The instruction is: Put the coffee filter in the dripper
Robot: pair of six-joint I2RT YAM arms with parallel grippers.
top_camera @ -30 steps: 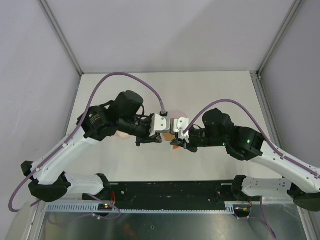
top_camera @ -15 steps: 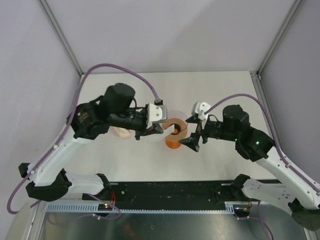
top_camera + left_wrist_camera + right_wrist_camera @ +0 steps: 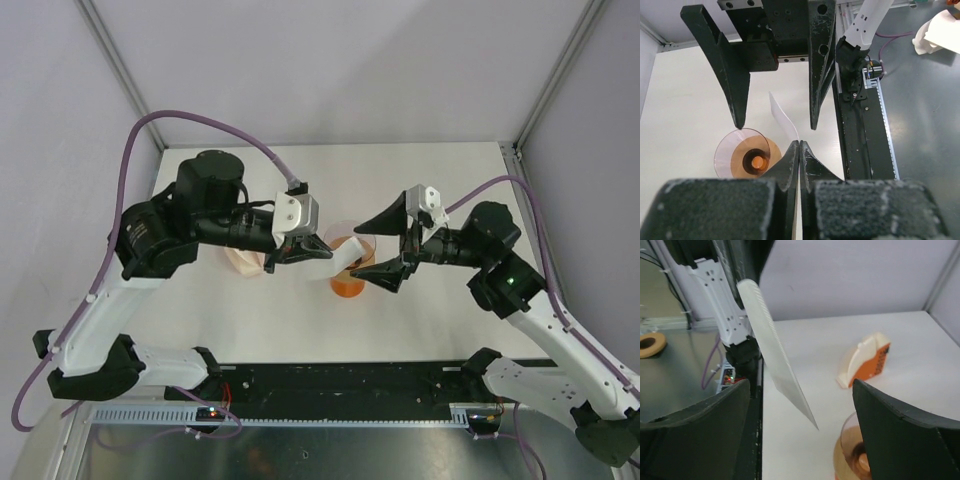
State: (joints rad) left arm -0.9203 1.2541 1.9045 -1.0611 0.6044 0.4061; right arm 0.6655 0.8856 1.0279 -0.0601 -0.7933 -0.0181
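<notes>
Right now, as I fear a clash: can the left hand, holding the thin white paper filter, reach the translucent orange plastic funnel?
Probably yes. The left hand holds the filter well above the funnel, whose mouth lies uncovered. The right hand, open, stands close and may crowd it.

Setting: robotics lab test cell. We recorded a white table (image 3: pixel 460 180) enclosed by plain grey panels (image 3: pixel 330 60) on aluminium posts (image 3: pixel 117 70). We also listed a left arm (image 3: pixel 110 310) and right arm (image 3: pixel 560 330) trailing purple cables (image 3: pixel 175 115), and a slotted wiring duct (image 3: pixel 150 412).
</notes>
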